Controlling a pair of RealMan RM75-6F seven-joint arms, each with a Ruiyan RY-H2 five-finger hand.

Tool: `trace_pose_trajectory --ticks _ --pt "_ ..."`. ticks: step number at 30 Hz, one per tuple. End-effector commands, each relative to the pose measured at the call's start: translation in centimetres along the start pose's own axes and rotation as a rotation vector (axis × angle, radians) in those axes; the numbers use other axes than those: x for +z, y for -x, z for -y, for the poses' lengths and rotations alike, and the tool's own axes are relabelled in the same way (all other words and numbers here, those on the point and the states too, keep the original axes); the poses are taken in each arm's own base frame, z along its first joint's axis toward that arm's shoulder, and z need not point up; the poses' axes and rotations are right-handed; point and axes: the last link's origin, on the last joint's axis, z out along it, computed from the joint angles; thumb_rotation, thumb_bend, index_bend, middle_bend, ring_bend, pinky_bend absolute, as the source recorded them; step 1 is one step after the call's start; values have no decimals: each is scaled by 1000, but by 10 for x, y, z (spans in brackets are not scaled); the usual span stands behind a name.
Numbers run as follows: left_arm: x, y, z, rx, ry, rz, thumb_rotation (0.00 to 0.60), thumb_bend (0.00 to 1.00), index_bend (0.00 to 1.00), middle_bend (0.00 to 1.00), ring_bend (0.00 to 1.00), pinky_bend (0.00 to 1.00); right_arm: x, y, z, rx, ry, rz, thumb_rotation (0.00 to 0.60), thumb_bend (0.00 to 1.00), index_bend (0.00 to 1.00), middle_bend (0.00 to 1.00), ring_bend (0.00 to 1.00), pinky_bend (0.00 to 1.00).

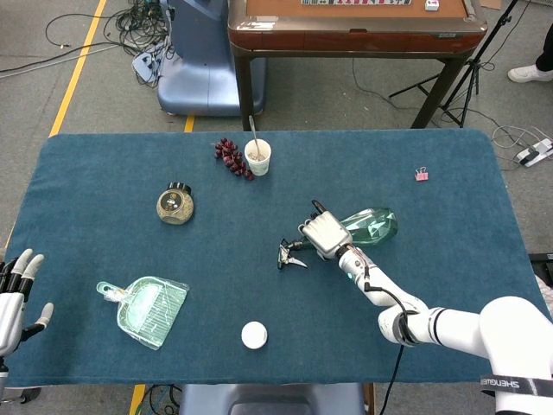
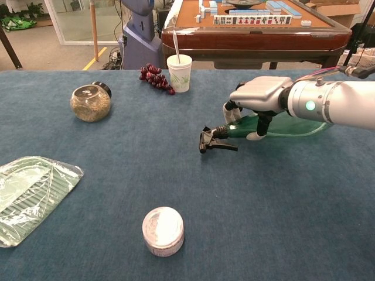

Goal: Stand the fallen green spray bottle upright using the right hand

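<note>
Fingers of the right hand (image 2: pixel 258 96) curl down around the neck of the green spray bottle (image 2: pixel 275 124), gripping it! Bottle's on its side mid-bench (image 1: pixel 104 173), black trigger (image 2: pixel 212 140) pointing toward the robot's left, nozzle end a touch off the cloth. Left hand (image 1: pixel 15 294) sits at the bench edge, fingers spread, holding nothing. Paper cup (image 2: pixel 179 72) and grapes (image 2: pixel 154 76) sit side by side.
</note>
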Motion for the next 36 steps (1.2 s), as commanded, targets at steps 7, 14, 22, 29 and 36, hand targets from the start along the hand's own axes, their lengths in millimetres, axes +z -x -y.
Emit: trace_pose_trajectory --ticks 7,14,22,29,36 --pt "1 -1 -3 4 8 -1 600 377 0 0 0 0 -28 -19 -27 369 14 -160 600 420 635 548 261 47" --pt "0 -3 -5 7 8 -6 600 377 0 0 0 0 -45 -28 -49 658 2 -258 600 420 635 547 281 85" --pt "2 -3 -8 9 16 -2 600 377 0 0 0 0 -54 -23 -65 940 -38 -377 600 406 635 547 283 110" --pt "2 -3 -9 10 19 -1 600 376 0 0 0 0 -44 -15 -63 1088 -108 -445 600 387 635 547 286 119" --pt "2 -4 -6 12 9 -1 600 377 0 0 0 0 -29 -18 -56 1203 -150 -489 600 376 635 547 286 119"
